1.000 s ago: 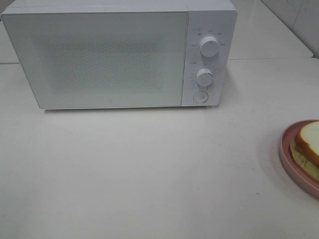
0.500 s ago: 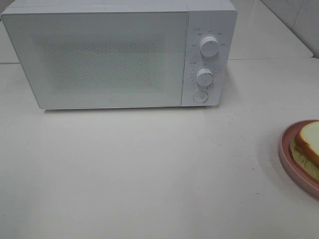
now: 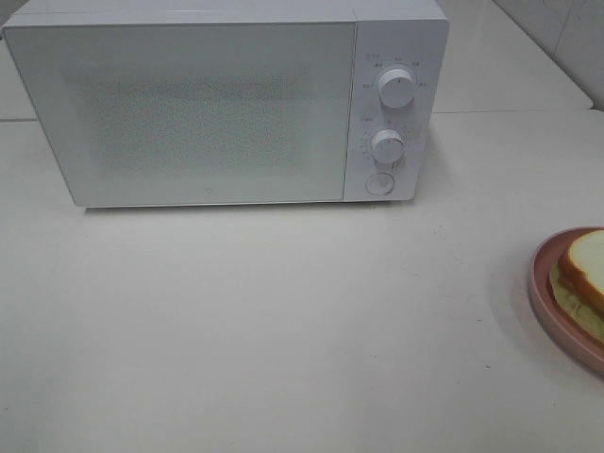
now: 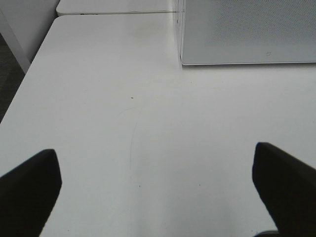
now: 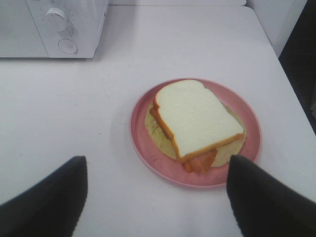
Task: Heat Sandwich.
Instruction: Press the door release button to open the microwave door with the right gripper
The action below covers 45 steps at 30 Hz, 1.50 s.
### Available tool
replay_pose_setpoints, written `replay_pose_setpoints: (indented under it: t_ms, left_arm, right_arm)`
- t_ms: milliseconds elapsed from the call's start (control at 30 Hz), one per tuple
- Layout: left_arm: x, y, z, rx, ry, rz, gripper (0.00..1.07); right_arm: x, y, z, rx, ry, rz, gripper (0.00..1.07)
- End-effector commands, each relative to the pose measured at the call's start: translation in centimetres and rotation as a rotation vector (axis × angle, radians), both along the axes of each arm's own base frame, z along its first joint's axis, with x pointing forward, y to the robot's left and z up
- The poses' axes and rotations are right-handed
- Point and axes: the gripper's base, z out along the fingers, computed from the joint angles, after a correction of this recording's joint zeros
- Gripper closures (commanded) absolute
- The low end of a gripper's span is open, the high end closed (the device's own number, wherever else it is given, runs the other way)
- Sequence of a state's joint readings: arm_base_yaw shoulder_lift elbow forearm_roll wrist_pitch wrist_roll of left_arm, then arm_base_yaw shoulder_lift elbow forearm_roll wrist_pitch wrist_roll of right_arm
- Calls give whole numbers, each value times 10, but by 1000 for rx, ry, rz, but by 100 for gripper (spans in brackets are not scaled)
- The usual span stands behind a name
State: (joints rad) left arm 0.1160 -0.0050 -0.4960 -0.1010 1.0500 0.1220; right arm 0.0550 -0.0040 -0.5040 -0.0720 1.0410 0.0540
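Exterior high view: the microwave (image 3: 226, 104) fills the upper left of the frame, its door (image 3: 189, 113) shut. Right of the door sit an upper knob (image 3: 396, 87), a lower knob (image 3: 388, 146) and, beneath them, a round button (image 3: 379, 184). Bare table (image 3: 283, 330) spreads across the middle. At the far right edge, cut off by the frame, the pink plate (image 3: 540, 283) carries the sandwich (image 3: 585, 269) — well apart from the oven.

The sandwich is not yet in the oven, so the step in hand is probably either opening the door or lifting the plate. The door should likely be opened first, presumably by that button, pressed squarely so the oven does not slide. The plate wants a grip on its rim and a level carry, since the top slice looks loosely stacked and could slip.

Neither arm shows in the high view. In the left wrist view the left gripper (image 4: 158, 190) has its fingers wide apart, empty, over bare table with the microwave's corner ahead. The right gripper (image 5: 158, 195) is likewise spread wide and holds nothing — plate and sandwich lie just ahead of it, untouched
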Motion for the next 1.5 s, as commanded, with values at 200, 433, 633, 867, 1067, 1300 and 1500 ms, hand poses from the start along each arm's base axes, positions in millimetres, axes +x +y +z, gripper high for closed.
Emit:
replay_pose_setpoints:
  t_ms: [200,433,633,867,1067,1300,1500]
  left_arm:
    - [-2,-1,0,-8,-32,3,9]
    - [-2,-1,0,-8,-32,3,9]
    - [-2,-1,0,-8,-32,3,9]
    - [-2,-1,0,-8,-32,3,9]
    - [-2,-1,0,-8,-32,3,9]
    - [-2,-1,0,-8,-32,3,9]
    - [-2,-1,0,-8,-32,3,9]
  right_arm:
    - [-2,0,-1,8,-19,-6,31]
    - [-2,0,-1,8,-19,-6,31]
    - [-2,1,-1,7,-19,-2,31]
    - [-2,1,-1,7,-19,-3,31]
    - [-2,1,-1,7,-19,-3,31]
    - [-3,1,1,4,-25,-1,31]
    - [-3,0,10,-3,-94,-2,31]
